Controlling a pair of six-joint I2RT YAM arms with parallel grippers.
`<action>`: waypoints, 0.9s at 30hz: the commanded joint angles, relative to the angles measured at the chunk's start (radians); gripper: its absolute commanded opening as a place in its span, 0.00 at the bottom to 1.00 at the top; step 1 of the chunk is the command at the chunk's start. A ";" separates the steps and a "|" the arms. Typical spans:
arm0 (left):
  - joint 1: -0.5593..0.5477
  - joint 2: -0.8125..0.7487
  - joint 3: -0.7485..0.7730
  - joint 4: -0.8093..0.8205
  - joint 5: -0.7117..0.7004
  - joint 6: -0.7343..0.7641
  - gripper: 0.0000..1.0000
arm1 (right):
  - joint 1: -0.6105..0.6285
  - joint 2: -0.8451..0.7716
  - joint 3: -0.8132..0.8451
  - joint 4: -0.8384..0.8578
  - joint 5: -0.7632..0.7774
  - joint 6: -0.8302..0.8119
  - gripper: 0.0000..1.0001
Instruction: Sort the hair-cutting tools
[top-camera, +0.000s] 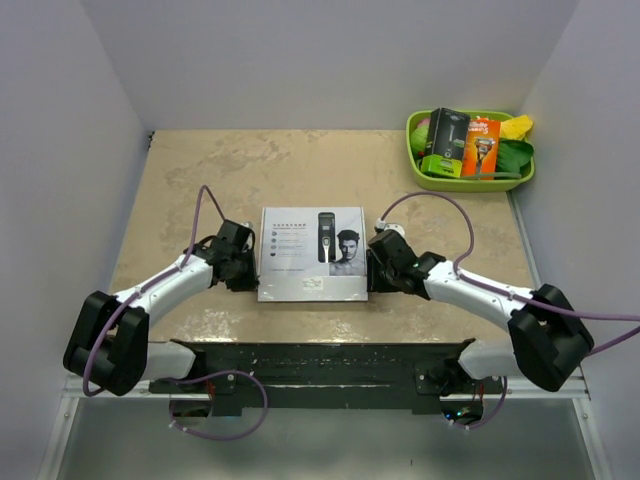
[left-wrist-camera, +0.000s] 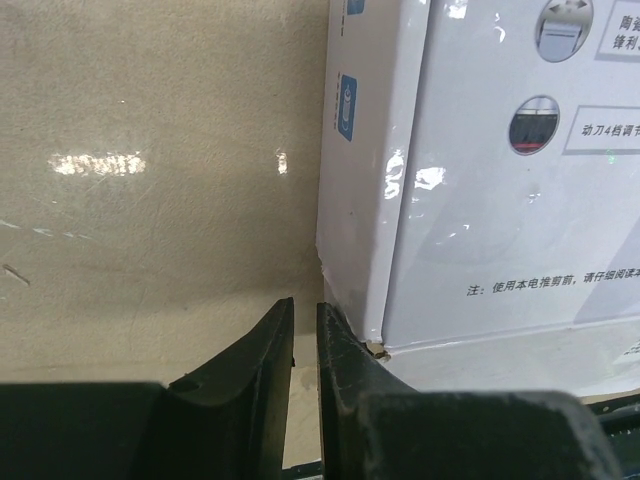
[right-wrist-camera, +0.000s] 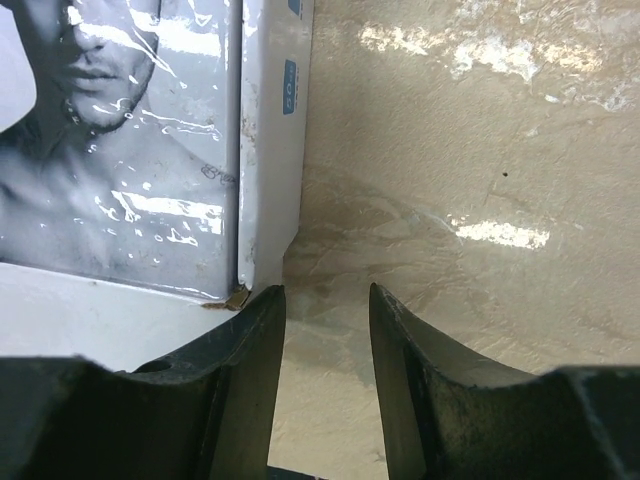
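Top external view: a flat, glossy white cardboard box (top-camera: 310, 255) lies at the centre of the mottled beige stone-look table (top-camera: 200, 170), its long axis running 9 to 3 o'clock. The hair-cutting tools themselves are not visible; a slim black-and-silver clipper shows only as a print (top-camera: 327, 237) on the lid, standing lengthwise with its head toward 12 o'clock. The film wrap is wrinkled and shiny, and the near corners are scuffed.

The left gripper (top-camera: 245, 265) sits at the box's 9 o'clock edge, its matte black fingers drawn nearly together with only a thin slit, nothing between them. The right gripper (top-camera: 375, 268) sits at the 3 o'clock edge, fingers spread, also on nothing.

Toward 1 o'clock, a lime-green plastic tray (top-camera: 470, 185) holds packaged razors (top-camera: 481, 145).
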 joint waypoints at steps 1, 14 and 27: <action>-0.016 -0.017 0.052 0.003 0.019 0.005 0.20 | 0.027 -0.044 0.054 0.033 -0.005 0.023 0.44; -0.016 0.004 0.046 0.019 0.023 0.011 0.20 | 0.031 -0.033 0.040 0.015 0.041 0.020 0.44; -0.014 0.020 0.039 0.040 0.025 0.009 0.20 | 0.033 -0.082 0.000 -0.007 0.106 0.031 0.45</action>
